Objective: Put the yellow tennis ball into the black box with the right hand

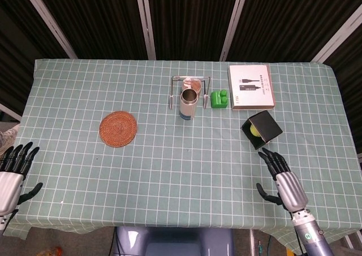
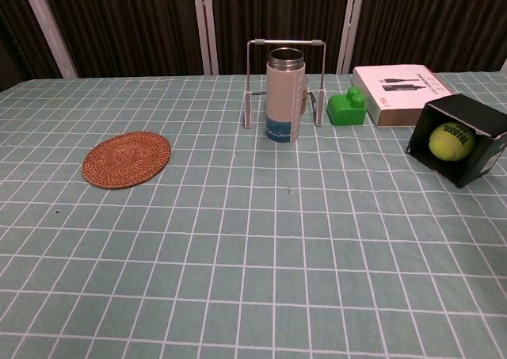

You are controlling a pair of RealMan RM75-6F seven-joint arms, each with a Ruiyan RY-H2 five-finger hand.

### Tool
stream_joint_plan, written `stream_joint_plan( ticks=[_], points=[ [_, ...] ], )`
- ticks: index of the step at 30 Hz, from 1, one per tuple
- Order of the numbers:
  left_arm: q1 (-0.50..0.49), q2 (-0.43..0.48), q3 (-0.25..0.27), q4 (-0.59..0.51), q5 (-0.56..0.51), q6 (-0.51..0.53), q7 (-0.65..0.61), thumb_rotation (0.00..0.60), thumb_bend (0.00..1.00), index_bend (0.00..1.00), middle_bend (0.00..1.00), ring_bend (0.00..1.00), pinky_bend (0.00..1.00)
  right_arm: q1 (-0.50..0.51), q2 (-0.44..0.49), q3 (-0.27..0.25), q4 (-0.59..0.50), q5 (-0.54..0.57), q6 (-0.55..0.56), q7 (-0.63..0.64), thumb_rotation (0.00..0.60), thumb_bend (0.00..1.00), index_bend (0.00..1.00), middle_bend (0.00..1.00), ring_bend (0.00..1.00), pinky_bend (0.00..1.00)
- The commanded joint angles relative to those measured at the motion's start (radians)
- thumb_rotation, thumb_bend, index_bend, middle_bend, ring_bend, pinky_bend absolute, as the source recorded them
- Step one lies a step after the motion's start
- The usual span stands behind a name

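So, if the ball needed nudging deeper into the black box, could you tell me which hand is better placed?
Right. The right hand is open just in front of the black box holding the tennis ball; the left hand is at the table's far left edge.

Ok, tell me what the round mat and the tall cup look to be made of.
Round mat: likely woven rattan or straw, matte brown, with concentric coiled ridges.
Tall cup: probably metal, with a shiny steel-grey rim and a smooth cream body with a blue band at its base.
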Motion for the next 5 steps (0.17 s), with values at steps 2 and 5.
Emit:
stream_joint_plan(
  ticks=[2, 5],
  points=[
    [0.007, -0.009, -0.001, 0.009, 0.006, 0.010, 0.003, 0.600, 0.18, 0.00, 0.00, 0.00, 0.05, -0.125, 0.091, 0.020, -0.031, 0.122, 0.091, -0.347, 0.600, 0.43, 0.00, 0.00, 0.00, 0.00],
    [0.006, -0.014, -0.001, 0.013, 0.010, 0.006, 0.008, 0.600, 0.18, 0.00, 0.00, 0.00, 0.05, -0.125, 0.089, 0.032, -0.019, 0.122, 0.094, -0.355, 0.600, 0.41, 0.00, 0.00, 0.00, 0.00]
  ],
)
